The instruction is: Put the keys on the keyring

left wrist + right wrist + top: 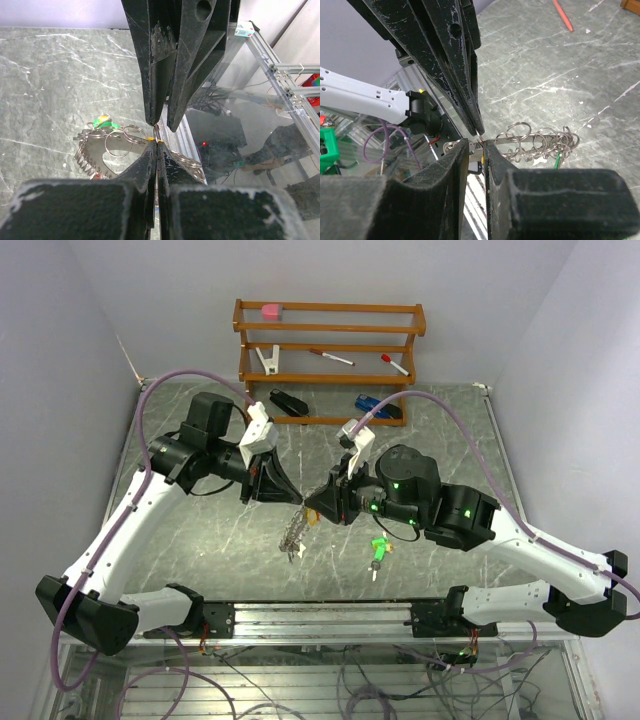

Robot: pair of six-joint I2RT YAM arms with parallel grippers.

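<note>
The left gripper (156,144) has its 2 fingers (145,165) pressed together, pinching the thin wire of the keyring (294,532) at their tips. Tip to tip with it, the right gripper (477,146) holds its 2 fingers (452,165) a narrow slit apart. Whether they clamp anything I cannot tell. The keyring trails down from the tips towards the table (200,540). 1 green key (378,552) lies right of the keyring, apart from it.

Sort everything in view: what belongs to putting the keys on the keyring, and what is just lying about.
Job in hand: keyring, gripped by the left gripper; green-headed key, loose on the table.

Lying about: wooden rack holding red-capped pens, white clip and pink block; black stapler; blue stapler.
</note>
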